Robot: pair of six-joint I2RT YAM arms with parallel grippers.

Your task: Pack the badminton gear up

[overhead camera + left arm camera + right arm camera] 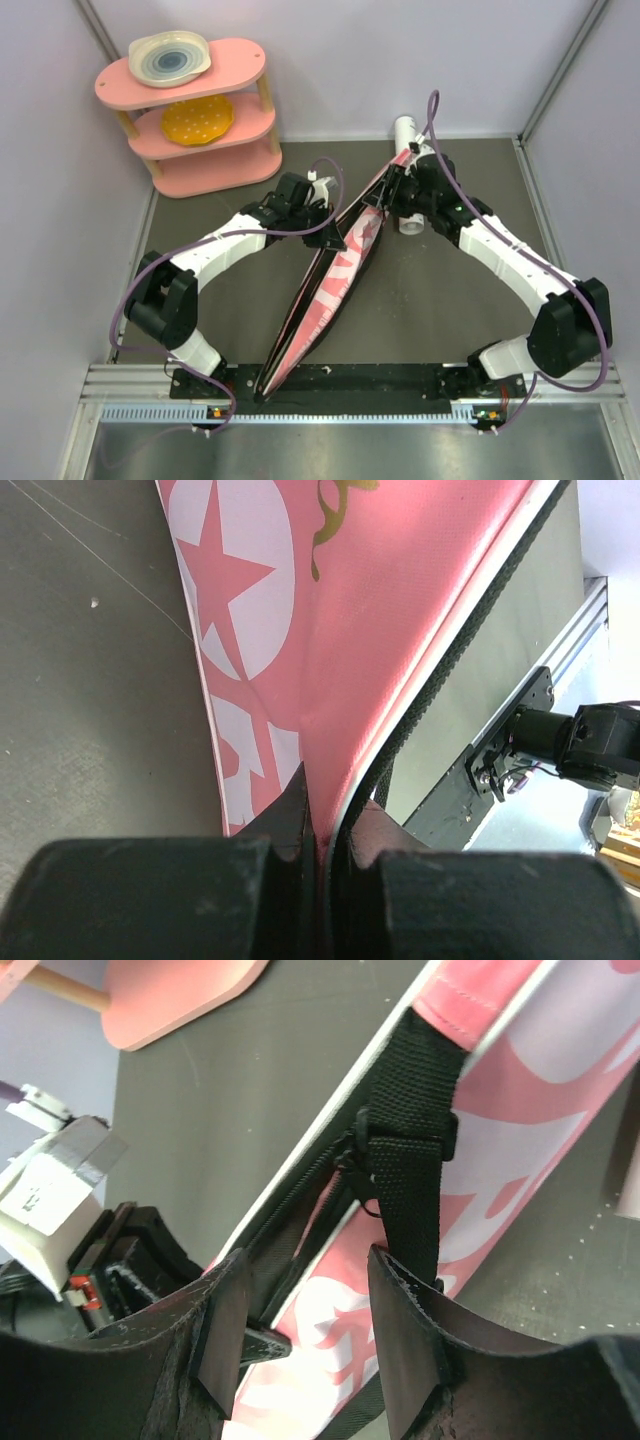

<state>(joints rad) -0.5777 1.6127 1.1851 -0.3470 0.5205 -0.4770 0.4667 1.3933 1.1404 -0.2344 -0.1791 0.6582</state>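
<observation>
The long pink racket bag point(335, 285) stands on its edge, running from the near rail to the table's middle. My left gripper point(335, 238) is shut on its upper rim; in the left wrist view the fingers point(325, 825) pinch the pink fabric point(400, 610). My right gripper point(395, 195) is open over the bag's far end, its jaws point(305, 1290) straddling the open zipper point(300, 1200) beside the black strap point(410, 1160). A white tube point(404, 130) lies behind the right gripper. Rackets and shuttlecocks are out of view.
The pink three-tier shelf point(200, 130) with plates stands at the back left; its bottom tier shows in the right wrist view point(170, 990). The black rail point(350, 385) runs along the near edge. Grey walls close in on both sides.
</observation>
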